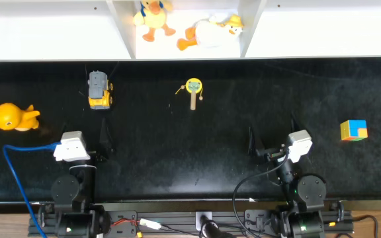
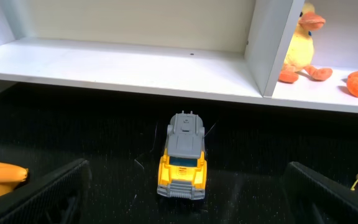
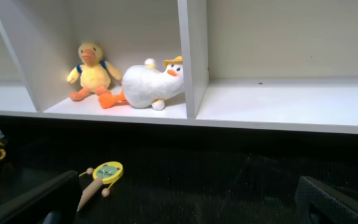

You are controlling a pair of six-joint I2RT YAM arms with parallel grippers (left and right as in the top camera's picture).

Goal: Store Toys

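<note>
Left gripper (image 1: 106,144) is spread wide and empty. The toy truck (image 2: 182,155) sits directly ahead, centred between its fingers, an alignment that suits a straight grasp. Right gripper (image 1: 253,147) is equally wide, with the rattle (image 3: 101,177) ahead and off-centre.

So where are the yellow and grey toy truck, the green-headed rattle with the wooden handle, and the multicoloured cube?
yellow and grey toy truck (image 2: 184,133): left wrist view, on its grey roof.
green-headed rattle with wooden handle (image 1: 194,86): top view, on its round head.
multicoloured cube (image 1: 353,130): top view, on its top face.
</note>
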